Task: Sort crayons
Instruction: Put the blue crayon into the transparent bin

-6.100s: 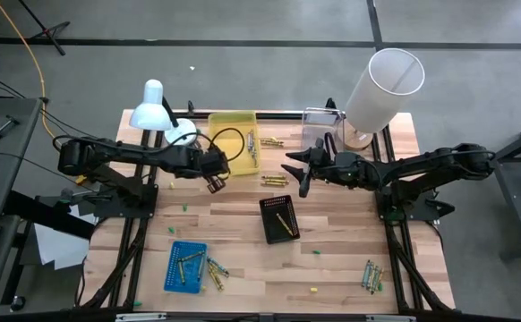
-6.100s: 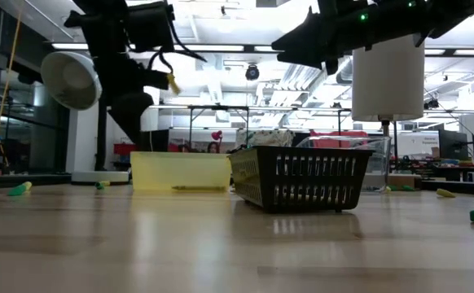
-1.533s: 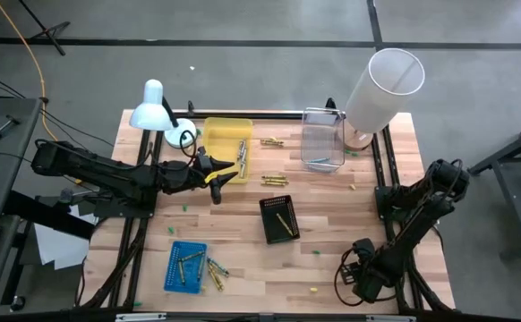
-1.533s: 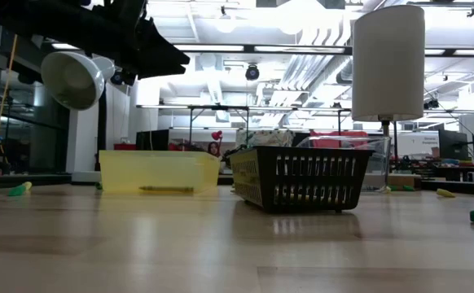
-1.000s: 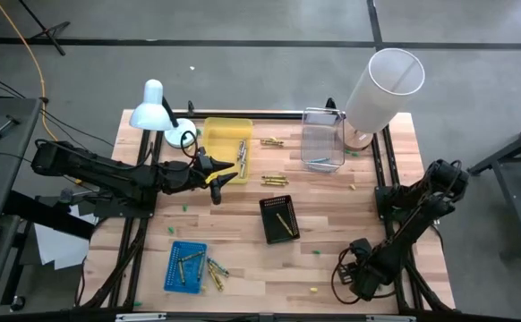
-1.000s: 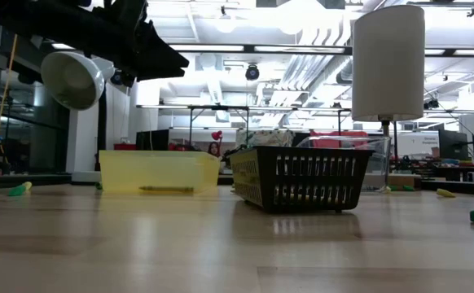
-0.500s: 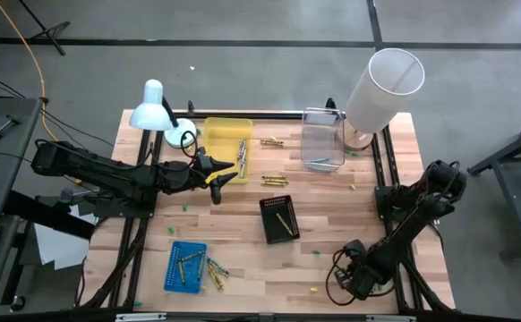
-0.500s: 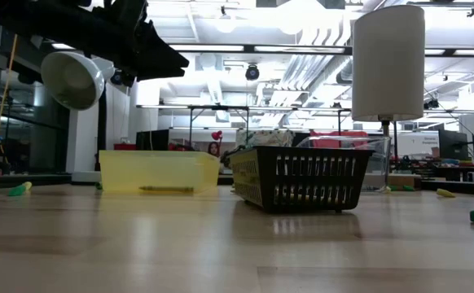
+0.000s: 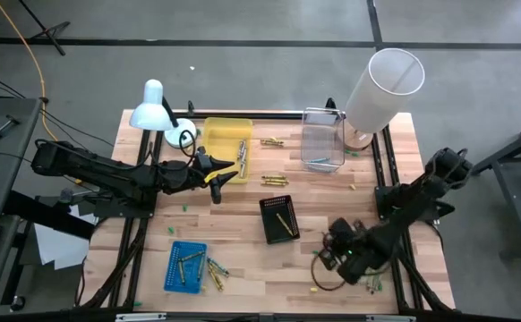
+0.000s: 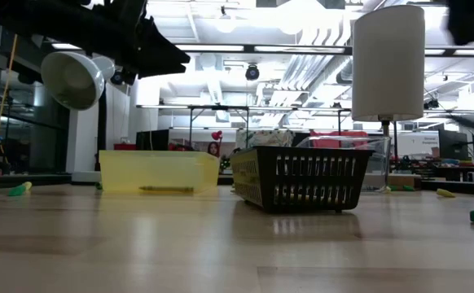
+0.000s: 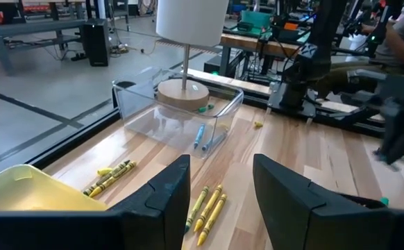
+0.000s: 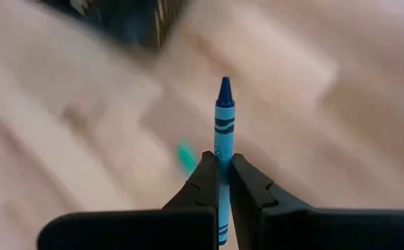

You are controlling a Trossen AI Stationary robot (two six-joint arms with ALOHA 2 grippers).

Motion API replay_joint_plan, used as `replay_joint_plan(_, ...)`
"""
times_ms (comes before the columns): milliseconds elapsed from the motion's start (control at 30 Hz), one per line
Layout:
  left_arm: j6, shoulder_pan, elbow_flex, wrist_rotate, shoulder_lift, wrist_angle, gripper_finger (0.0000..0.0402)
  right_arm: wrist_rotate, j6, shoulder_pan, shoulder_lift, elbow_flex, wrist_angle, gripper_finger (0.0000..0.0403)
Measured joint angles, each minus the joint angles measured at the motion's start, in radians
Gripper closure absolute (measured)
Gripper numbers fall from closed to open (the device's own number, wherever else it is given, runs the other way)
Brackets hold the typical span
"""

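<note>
Two arms are in play. The right gripper (image 12: pixel 218 182) has its fingers pressed tight on a blue crayon (image 12: pixel 223 125), which sticks straight out ahead of the fingertips, point first. From above, that gripper (image 9: pixel 332 253) hangs over the table around five o'clock, just off the black basket (image 9: pixel 278 217) at the table's middle.

Over at nine o'clock, the left gripper (image 11: pixel 219 191) hovers beside the yellow tray (image 9: pixel 227 143), its fingers spread with nothing between them. Through its camera you get three yellow crayons (image 11: pixel 207 207) lying on the wood directly ahead, and another small bunch (image 11: pixel 107 176) near the yellow tray's edge.

Crayons are scattered all over: several in the yellow tray at eleven o'clock, two blue crayons (image 11: pixel 199 135) in the clear bin (image 9: pixel 322 139) at one o'clock, a yellow one in the black basket, some in and beside the blue tray (image 9: pixel 183 266) at seven o'clock, and a small pile (image 9: pixel 373 282) at the five o'clock corner. A white desk lamp (image 9: pixel 154 108) and a tall white shade (image 9: pixel 383 87) stand along the far edge.
</note>
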Motion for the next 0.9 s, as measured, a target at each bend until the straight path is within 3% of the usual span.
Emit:
replay_joint_plan(300,0.043,0.0,0.0,0.0,0.0,0.004,0.0255,0.202,-0.555,-0.361,-0.026,-0.075,0.183,0.0402)
replay_joint_plan(533,0.042,-0.001,0.0,0.004,0.0,-0.003,0.0255,0.418,-0.972,-0.551,-0.201,-0.078,0.41,0.0402)
replay_joint_plan(700,-0.005,-0.002,0.0,0.071,0.0,-0.01,0.0255,0.625,-1.037,-0.563,-0.346,-0.129,0.455,0.0402)
replay_joint_plan(900,-0.061,-0.002,0.0,0.138,0.0,-0.008,0.0255,0.605,-1.039,-0.573,-0.55,-0.435,0.756,0.0403)
